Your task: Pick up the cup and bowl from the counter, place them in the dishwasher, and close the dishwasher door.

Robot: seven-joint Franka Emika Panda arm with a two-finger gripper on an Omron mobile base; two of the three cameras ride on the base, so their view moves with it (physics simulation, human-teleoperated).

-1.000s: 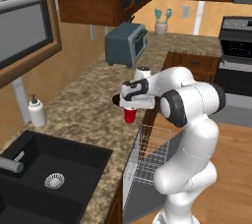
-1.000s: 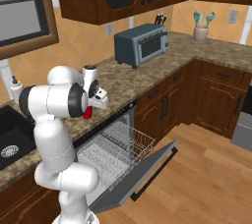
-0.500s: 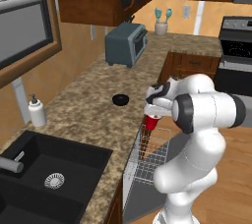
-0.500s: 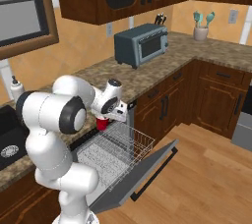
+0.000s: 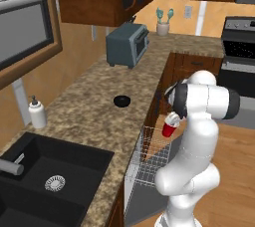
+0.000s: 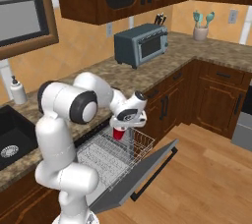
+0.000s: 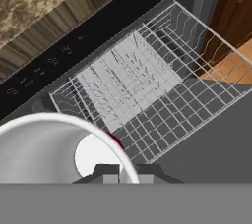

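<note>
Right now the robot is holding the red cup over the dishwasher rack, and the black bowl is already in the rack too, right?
Not quite. The gripper does hold the red cup over the rack, but the left base view shows the black bowl on the counter.

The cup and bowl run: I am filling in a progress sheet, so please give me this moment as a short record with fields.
cup: red, gripped at its rim, upright, hanging above the rack
gripper: shut on the cup, over the pulled-out rack
bowl: black, on the counter, not picked up
rack: grey wire, pulled out, nothing seen in it
dishwasher door: folded down, open
toaster oven: at the back of the counter
soap dispenser: beside the sink
</note>
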